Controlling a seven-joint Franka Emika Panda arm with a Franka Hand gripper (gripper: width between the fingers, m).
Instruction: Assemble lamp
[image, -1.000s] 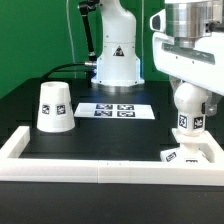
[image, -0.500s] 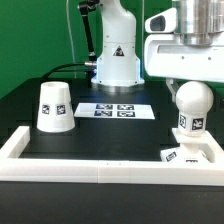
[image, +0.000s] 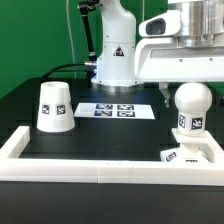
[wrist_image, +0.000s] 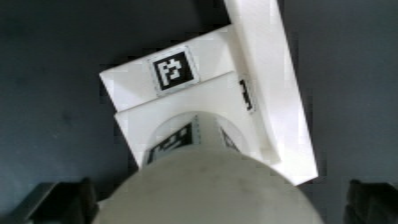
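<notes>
The round white bulb (image: 191, 103) stands upright in the flat angular base (image: 188, 153) at the exterior view's right, close to the white frame's corner. My gripper (image: 187, 80) hangs just above the bulb, open and holding nothing. In the wrist view the bulb (wrist_image: 205, 170) fills the space between my spread fingers (wrist_image: 64, 200), with the tagged base (wrist_image: 175, 72) beyond it. The tapered shade (image: 54, 106) stands mouth down on the black table at the exterior view's left, well away from my gripper.
A low white frame wall (image: 100, 165) runs along the front and both sides of the work area. The marker board (image: 112, 110) lies flat in the middle. The big white robot pedestal (image: 115, 60) stands behind it.
My gripper was already just above the bulb one second ago. It has turned in place; the bulb stays standing in the base.
</notes>
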